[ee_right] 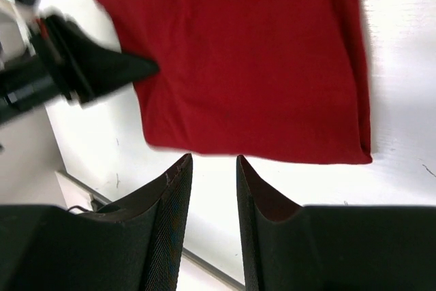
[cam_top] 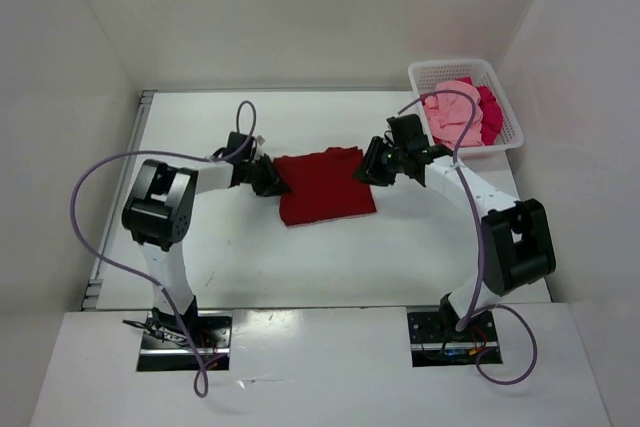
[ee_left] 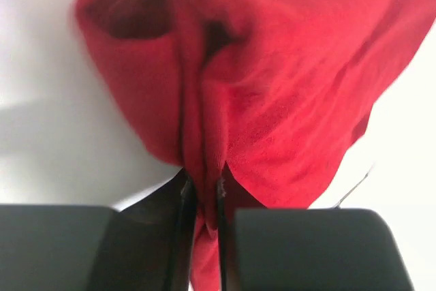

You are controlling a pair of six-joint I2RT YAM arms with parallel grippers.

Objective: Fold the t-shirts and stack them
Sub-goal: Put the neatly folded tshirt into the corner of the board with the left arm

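Observation:
A dark red t-shirt (cam_top: 325,187) lies folded into a rough square in the middle of the table. My left gripper (cam_top: 272,179) is at its left edge, shut on a bunched fold of the cloth (ee_left: 286,86), which runs between the left gripper's fingertips (ee_left: 202,185). My right gripper (cam_top: 372,169) hovers at the shirt's right edge. In the right wrist view the right gripper (ee_right: 213,161) is open and empty, just short of the shirt's hem (ee_right: 252,59). A light pink t-shirt (cam_top: 450,112) and a crimson t-shirt (cam_top: 490,112) lie crumpled in the basket.
The white lattice basket (cam_top: 450,64) stands at the table's back right corner, close behind my right arm. White walls enclose the table on the left, back and right. The left arm's fingers (ee_right: 88,66) show blurred in the right wrist view.

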